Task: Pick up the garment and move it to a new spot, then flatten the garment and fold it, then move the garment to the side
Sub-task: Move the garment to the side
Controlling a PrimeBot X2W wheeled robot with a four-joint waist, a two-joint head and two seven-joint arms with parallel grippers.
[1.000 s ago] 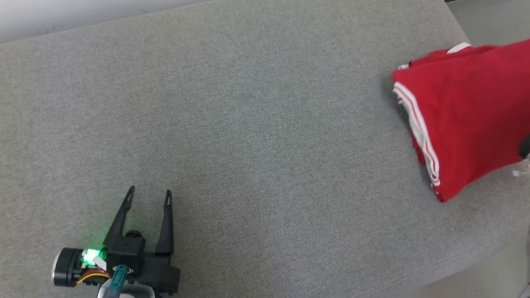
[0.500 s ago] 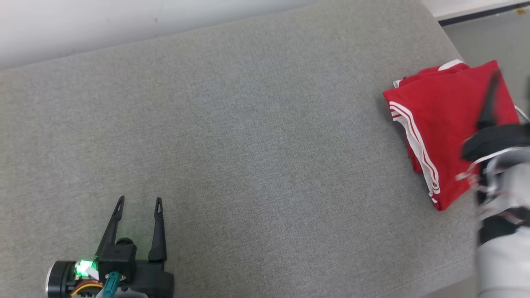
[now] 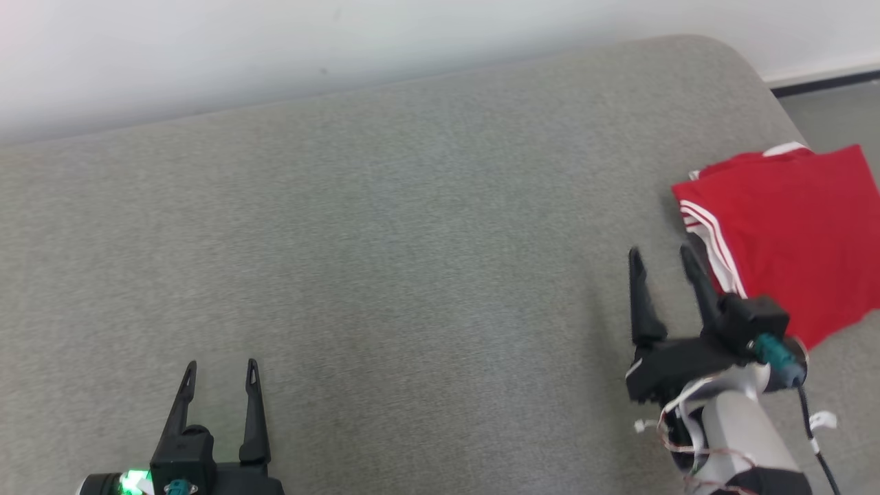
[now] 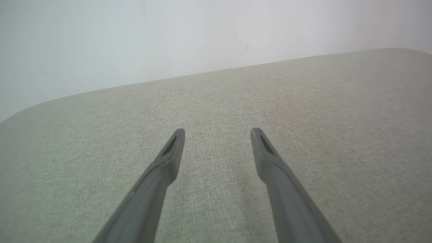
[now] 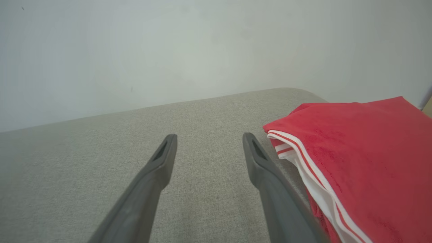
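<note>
The garment (image 3: 790, 237) is red with white stripes along its edge and lies folded at the right end of the grey surface (image 3: 412, 240). In the right wrist view the garment (image 5: 364, 162) lies just right of my fingers. My right gripper (image 3: 661, 258) stands open immediately left of the garment, with nothing between its fingers (image 5: 158, 162). At the lower left of the head view my left gripper (image 3: 220, 368) is open over bare fabric, far from the garment, and the left wrist view shows its fingers (image 4: 266, 158) spread and empty.
A pale wall (image 3: 344, 41) runs along the far edge of the grey surface. The surface's rounded right end (image 3: 756, 75) drops to a grey floor (image 3: 839, 113) with a dark baseboard. Loose white cable ties and wires hang at my right wrist (image 3: 687, 412).
My right gripper has let go of the garment, opened and drawn back to its left. The head camera has tilted up, shifting the whole picture. The left gripper stays open.
</note>
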